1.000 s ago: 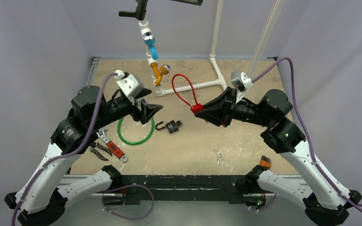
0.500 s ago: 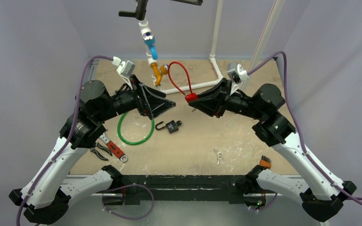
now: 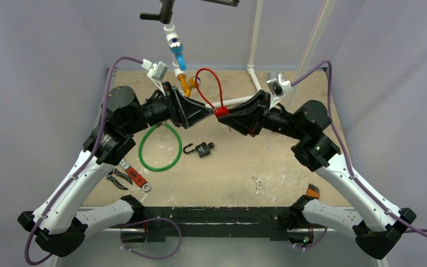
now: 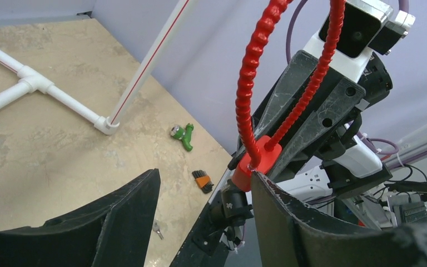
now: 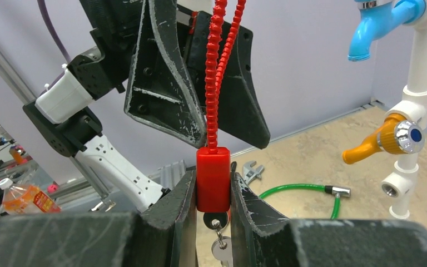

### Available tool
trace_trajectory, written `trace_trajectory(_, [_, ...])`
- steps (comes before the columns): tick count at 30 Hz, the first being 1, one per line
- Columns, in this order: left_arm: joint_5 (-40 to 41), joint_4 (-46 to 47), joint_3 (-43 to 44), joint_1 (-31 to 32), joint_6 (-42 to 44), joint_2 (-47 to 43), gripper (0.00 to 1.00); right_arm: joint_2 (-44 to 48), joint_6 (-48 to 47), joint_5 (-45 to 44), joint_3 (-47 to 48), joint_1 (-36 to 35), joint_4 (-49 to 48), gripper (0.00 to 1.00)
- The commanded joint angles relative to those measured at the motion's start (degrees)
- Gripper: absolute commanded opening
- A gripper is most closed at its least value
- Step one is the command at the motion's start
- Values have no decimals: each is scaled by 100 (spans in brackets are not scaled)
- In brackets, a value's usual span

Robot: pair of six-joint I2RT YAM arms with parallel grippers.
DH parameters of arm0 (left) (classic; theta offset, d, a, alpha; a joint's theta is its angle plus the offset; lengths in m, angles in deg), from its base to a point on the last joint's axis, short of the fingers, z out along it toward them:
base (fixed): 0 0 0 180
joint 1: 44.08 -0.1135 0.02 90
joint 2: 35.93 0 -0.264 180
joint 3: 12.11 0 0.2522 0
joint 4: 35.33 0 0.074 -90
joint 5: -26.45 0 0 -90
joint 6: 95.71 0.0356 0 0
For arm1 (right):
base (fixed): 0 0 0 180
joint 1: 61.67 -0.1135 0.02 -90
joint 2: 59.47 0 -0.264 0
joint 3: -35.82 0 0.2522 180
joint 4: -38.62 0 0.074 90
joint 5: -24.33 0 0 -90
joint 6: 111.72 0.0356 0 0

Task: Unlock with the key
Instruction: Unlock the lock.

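Since the right gripper (image 3: 226,115) is clamped on the body of the red cable lock (image 5: 213,169) and holds it up in the air over mid-table, the key (image 5: 221,248) dangles free underneath. My guess is that's so the left gripper (image 4: 204,177) can reach it. Its jaws are spread and empty, right beside the lock.

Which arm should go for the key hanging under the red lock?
Left. The left gripper is open and empty beside the red lock, while the right gripper is shut on the lock's body.
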Motion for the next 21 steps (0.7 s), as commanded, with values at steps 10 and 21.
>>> trace_trajectory(10, [-86, 683, 466, -53, 17, 65, 57, -99, 50, -104, -56, -151, -491, 0])
trace_trajectory(21, [-141, 814, 251, -54, 172, -9, 21, -236, 45, -267, -55, -342, -665, 0])
